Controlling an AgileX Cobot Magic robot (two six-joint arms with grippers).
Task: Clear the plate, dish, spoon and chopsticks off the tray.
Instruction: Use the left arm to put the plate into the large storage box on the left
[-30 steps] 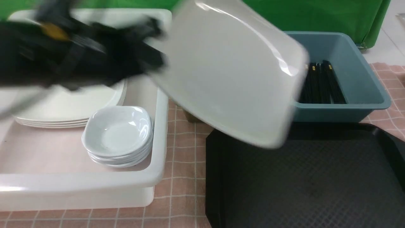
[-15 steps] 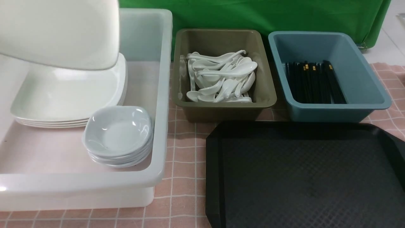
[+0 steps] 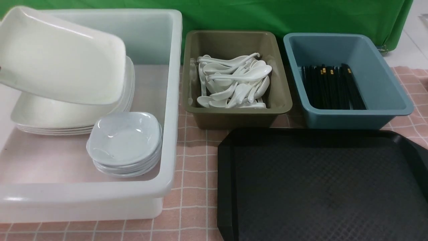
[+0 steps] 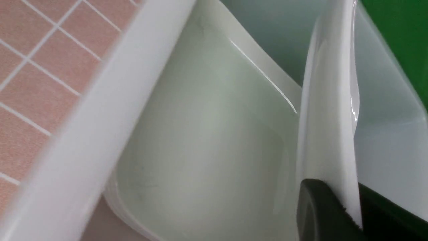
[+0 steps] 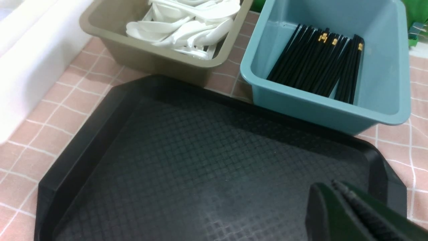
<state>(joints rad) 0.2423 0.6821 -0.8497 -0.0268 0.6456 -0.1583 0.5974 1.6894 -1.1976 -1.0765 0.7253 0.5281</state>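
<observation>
Plate [image 3: 60, 57] tilted over stacked plates [image 3: 50, 117], seemingly gripped.

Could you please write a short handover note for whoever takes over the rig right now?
Left gripper: shut on the plate, holding it tilted over the stack of plates in the white tub.
Right gripper: shut, holding nothing, above the tray.
Done: the tray shows nothing on it; spoons fill the olive tub, chopsticks lie in the blue tub.
Left: lower the plate onto the stack and release.
</observation>
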